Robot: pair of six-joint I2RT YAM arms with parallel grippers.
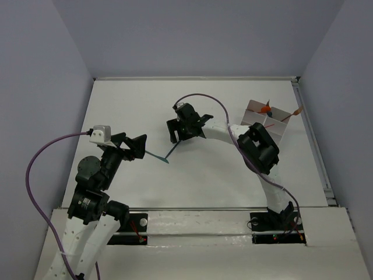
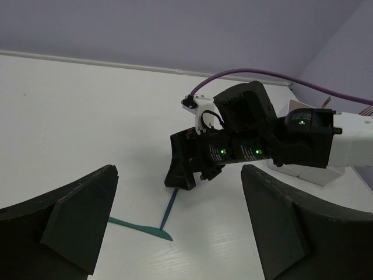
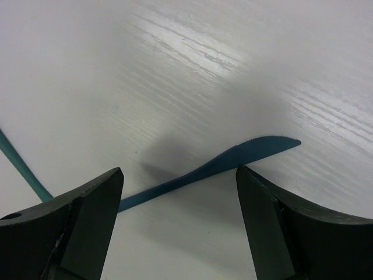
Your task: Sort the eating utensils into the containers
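Right hand [image 3: 179, 174] over teal knife [image 3: 233, 157]

We can read no text, label, brand, number or sign in any of the three views.
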